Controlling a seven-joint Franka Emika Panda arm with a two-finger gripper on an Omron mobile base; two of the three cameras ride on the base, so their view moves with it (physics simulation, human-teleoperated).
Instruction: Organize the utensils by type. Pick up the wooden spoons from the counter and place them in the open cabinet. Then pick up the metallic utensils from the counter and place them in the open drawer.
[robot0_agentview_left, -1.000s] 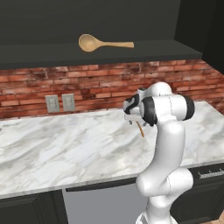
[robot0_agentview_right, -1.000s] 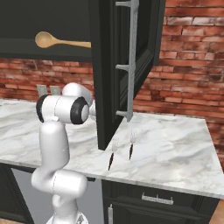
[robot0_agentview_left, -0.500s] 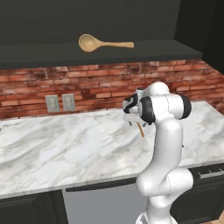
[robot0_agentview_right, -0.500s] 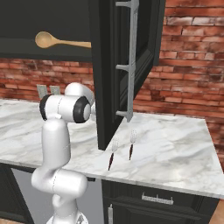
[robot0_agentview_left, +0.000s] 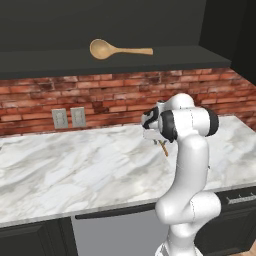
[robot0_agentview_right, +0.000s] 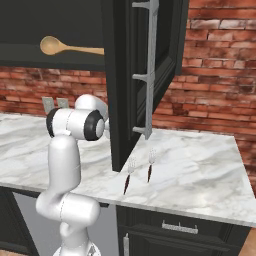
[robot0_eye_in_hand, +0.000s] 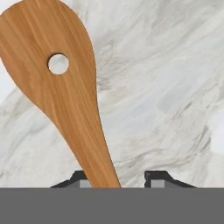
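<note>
While my hand view shows my gripper (robot0_eye_in_hand: 118, 177) half-closed around the spoon (robot0_eye_in_hand: 65, 87), the right base view shows forks (robot0_agentview_right: 139, 170) at the counter's (robot0_agentview_right: 200, 170) front edge.

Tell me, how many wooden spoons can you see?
2. The big light spoon lies on the open cabinet's shelf. The orange-brown spoon with a hole lies on the marble counter, between the gripper's fingertips. The arm could hide more.

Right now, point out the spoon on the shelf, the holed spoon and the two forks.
Shelf spoon (robot0_agentview_left: 102, 49): left base view, its bowl.
Holed spoon (robot0_eye_in_hand: 65, 94): hand view, its blade below the hole.
Forks (robot0_agentview_right: 150, 170): right base view, right fork's handle.
</note>
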